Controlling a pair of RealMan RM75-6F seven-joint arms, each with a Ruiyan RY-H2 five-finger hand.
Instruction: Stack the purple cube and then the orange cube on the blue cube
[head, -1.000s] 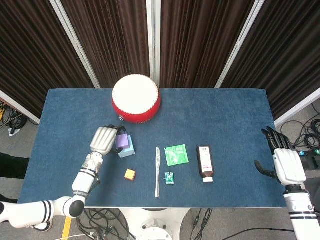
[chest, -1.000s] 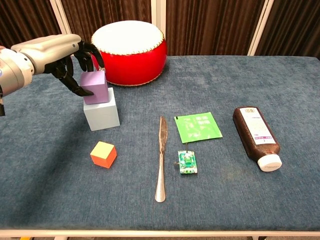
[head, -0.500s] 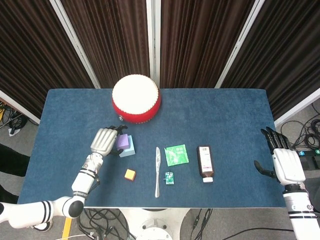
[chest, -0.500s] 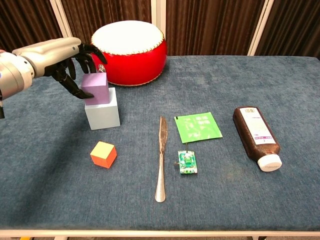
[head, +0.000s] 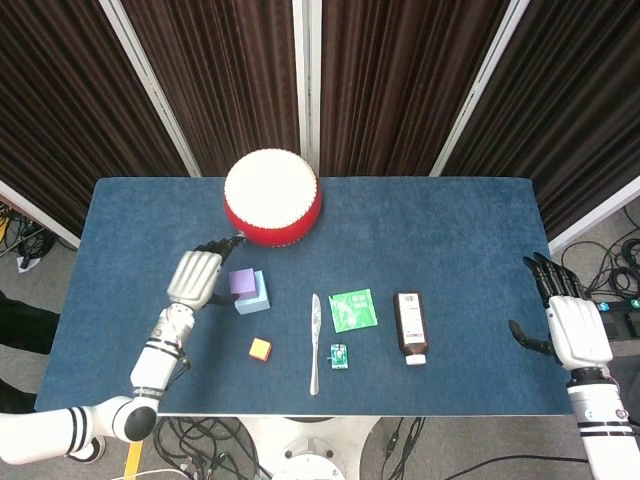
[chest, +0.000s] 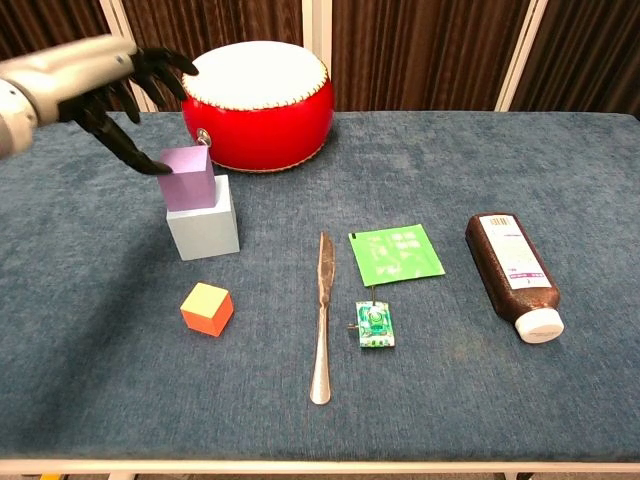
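The purple cube (head: 241, 282) (chest: 188, 178) stands on the pale blue cube (head: 259, 296) (chest: 205, 230) at the table's left middle. My left hand (head: 195, 277) (chest: 100, 85) hovers just left of the stack with fingers spread and nothing in it; its thumb tip is close to the purple cube's upper left edge, and I cannot tell whether they touch. The orange cube (head: 261, 348) (chest: 207, 308) lies on the cloth in front of the stack. My right hand (head: 572, 325) hangs off the table's right edge, fingers apart and empty, seen in the head view only.
A red drum (head: 272, 197) (chest: 258, 100) stands right behind the stack. A knife (head: 314, 343) (chest: 321, 315), a green packet (head: 353, 309) (chest: 395, 253), a small circuit board (head: 340, 356) (chest: 374, 325) and a brown bottle (head: 410, 326) (chest: 513, 272) lie on the blue table (head: 450, 230).
My left hand has let go of the purple cube and drawn back to the left and upward. The purple cube stays on the blue cube. The right hand has not moved.
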